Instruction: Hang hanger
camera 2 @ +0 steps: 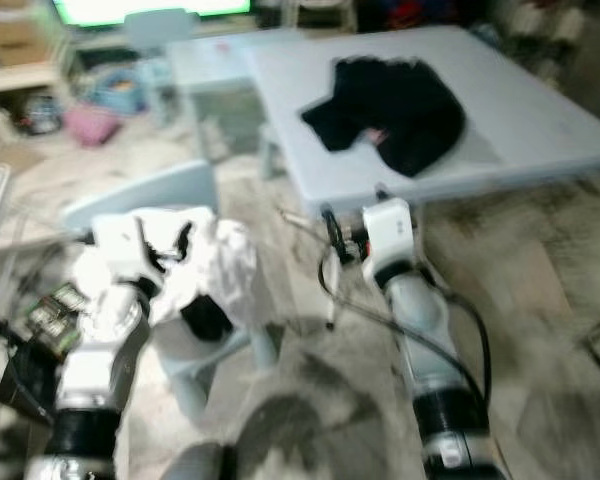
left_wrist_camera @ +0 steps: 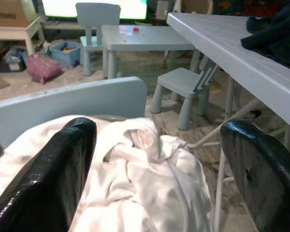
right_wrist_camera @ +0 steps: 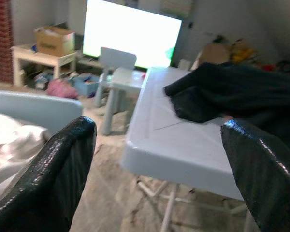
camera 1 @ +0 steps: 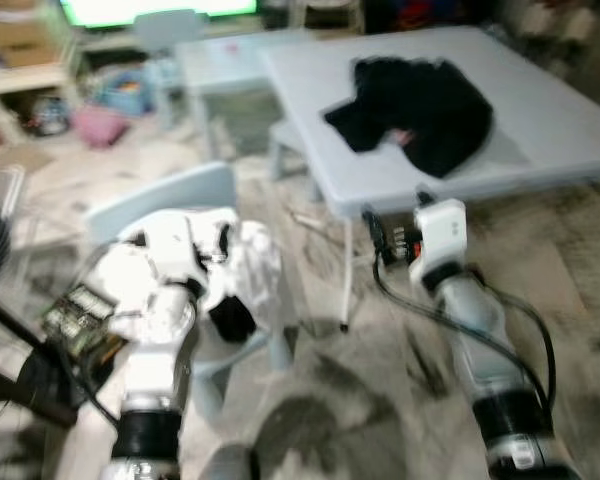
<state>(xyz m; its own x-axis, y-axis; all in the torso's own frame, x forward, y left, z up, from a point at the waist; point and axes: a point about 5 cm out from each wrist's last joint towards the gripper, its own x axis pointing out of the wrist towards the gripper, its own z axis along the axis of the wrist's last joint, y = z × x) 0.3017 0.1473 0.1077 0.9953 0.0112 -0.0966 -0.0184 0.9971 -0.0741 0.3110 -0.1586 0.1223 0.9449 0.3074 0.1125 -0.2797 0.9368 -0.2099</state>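
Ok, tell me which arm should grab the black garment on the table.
Probably the right. The right gripper sits open at the table edge, facing the black garment; the left gripper hovers open over white cloth on a chair.

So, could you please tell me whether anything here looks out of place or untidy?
Yes. A black garment lies crumpled on the white folding table, and white cloth is heaped on the small pale-blue chair rather than hung. The left hand is open over that cloth; the right hand is open facing the table.
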